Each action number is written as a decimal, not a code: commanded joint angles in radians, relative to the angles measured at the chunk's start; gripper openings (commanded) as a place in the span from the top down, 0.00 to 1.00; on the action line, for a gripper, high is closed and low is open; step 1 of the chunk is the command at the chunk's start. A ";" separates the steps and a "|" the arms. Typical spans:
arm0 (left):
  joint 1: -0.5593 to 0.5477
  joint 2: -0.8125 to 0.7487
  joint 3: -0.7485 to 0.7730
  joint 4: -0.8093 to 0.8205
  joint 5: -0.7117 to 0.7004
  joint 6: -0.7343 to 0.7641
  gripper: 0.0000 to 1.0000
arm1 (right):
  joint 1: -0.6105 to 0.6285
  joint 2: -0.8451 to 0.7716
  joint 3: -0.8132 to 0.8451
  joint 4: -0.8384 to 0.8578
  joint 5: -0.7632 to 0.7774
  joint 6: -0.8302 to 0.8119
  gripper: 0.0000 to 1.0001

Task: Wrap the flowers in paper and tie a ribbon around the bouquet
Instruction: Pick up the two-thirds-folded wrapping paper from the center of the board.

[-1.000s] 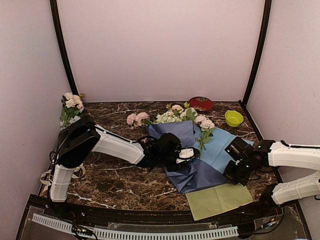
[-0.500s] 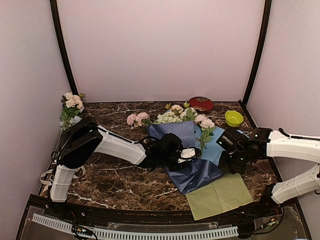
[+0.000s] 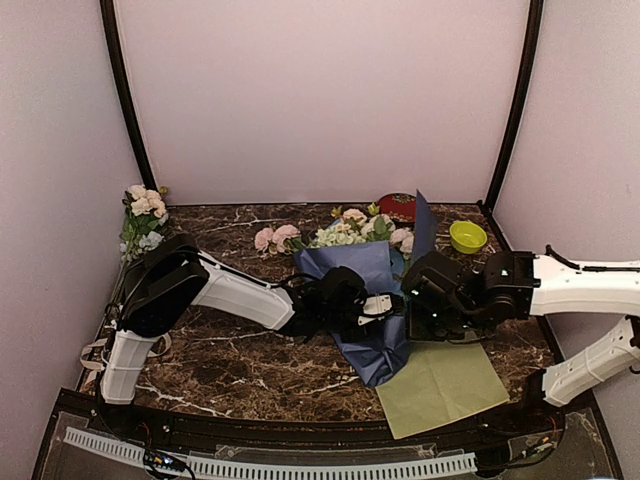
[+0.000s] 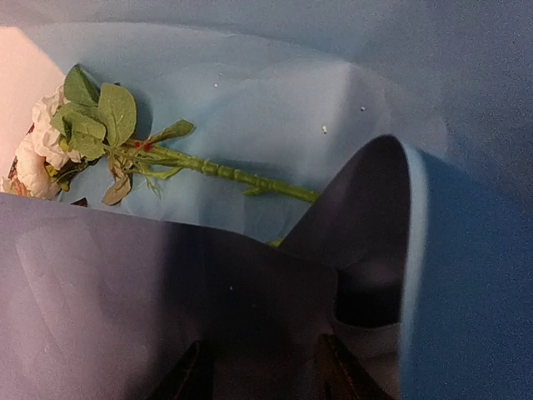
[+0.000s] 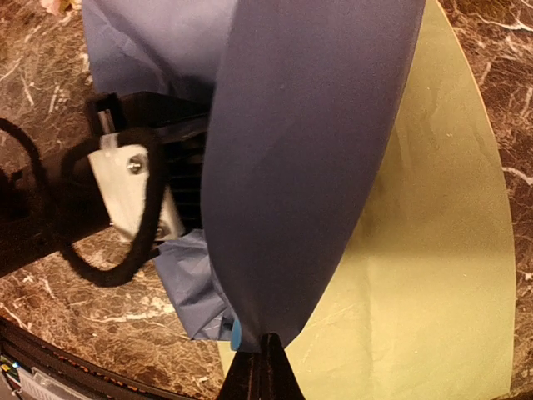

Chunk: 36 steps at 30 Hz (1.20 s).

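Half wrapped at best: folded left flap of the paper [image 3: 375, 350] over the flowers [image 3: 340, 235] mid-table; found no ribbon, tied none. Clenched right gripper [image 5: 262, 367] on the right flap's edge; set left gripper [image 4: 262, 375] at the fold, fingers apart, grasp impossible to tell. Raised that flap from flat a second earlier to upright, nearer centre.

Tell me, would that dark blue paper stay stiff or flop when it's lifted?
Probably floppy: the paper curves in a soft sweep where the right gripper pinches its edge. Likely light too: one small pinch holds a whole flap upright. It seems to crease easily, judging by its rumpled lower fold.
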 commanded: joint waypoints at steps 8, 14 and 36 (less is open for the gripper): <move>0.003 0.060 -0.015 -0.098 0.039 -0.016 0.55 | -0.010 -0.250 -0.330 0.164 -0.037 0.213 0.32; 0.003 0.059 -0.012 -0.104 0.038 -0.016 0.55 | -0.103 -0.275 -0.424 0.381 -0.057 0.137 0.00; 0.003 0.058 -0.004 -0.118 0.041 -0.009 0.56 | -0.115 -0.046 -0.406 0.301 -0.099 0.198 0.09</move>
